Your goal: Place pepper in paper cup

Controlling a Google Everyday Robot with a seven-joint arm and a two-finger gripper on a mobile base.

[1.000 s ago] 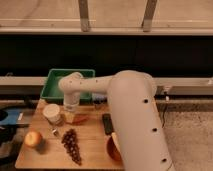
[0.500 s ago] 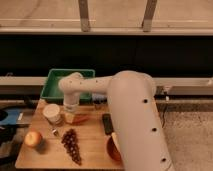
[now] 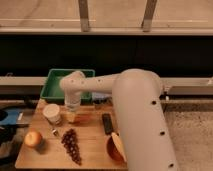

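The paper cup (image 3: 51, 114) stands upright on the left part of the wooden board, white with a pale rim. Just right of it lies the orange-red pepper (image 3: 82, 118) on the board. My gripper (image 3: 73, 114) reaches straight down from the bent white arm onto the pepper's left end and is shut on it. The pepper is still low, at board level, beside the cup and not inside it. The wrist hides the fingertips and part of the pepper.
A green tray (image 3: 55, 87) sits behind the board. On the board (image 3: 92, 150) lie a round orange fruit (image 3: 33, 138), dark grapes (image 3: 71, 145), a black bar-shaped object (image 3: 107, 123) and a brown bowl (image 3: 114, 148). My own arm covers the right side.
The gripper has closed at the pepper. The arm has moved slightly up, and the other things on the board stay where they were.
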